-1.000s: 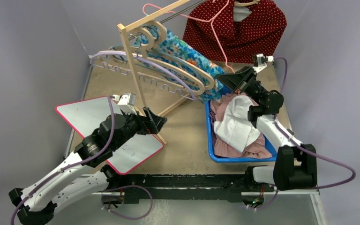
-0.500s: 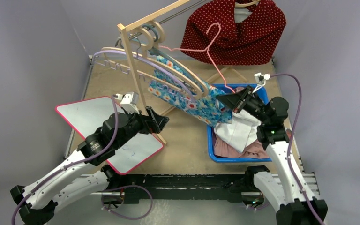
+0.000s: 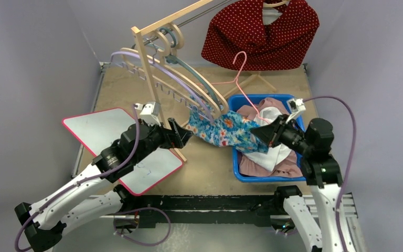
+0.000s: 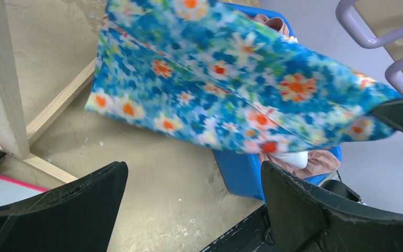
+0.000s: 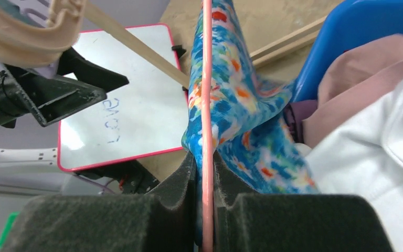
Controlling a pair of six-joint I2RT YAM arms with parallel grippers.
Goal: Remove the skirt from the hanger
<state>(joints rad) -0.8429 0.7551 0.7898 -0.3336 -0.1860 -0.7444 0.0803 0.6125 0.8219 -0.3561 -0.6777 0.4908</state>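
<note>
The blue floral skirt [image 3: 221, 130] hangs stretched between the rack's foot and the bin, still draped on the thin pink hanger [image 3: 240, 72], whose hook is free of the rail. My right gripper [image 3: 266, 134] is shut on the hanger's pink wire [image 5: 207, 79], with skirt cloth [image 5: 239, 110] bunched around its pads [image 5: 182, 181]. My left gripper [image 3: 181, 137] stands open just left of the skirt's lower end, touching nothing. In the left wrist view the skirt [image 4: 231, 79] spans the top, above the open gripper [image 4: 194, 184].
A wooden rack [image 3: 145, 68] holds several wooden and lilac hangers [image 3: 191, 89]. A red dotted garment [image 3: 262, 31] hangs at the back. The blue bin [image 3: 238, 160] holds pink and white clothes. A pink-edged whiteboard [image 3: 102, 131] lies at the left.
My right gripper has pulled the pink hanger and skirt off the rail, down and toward the front over the bin. The left arm has crept slightly right.
</note>
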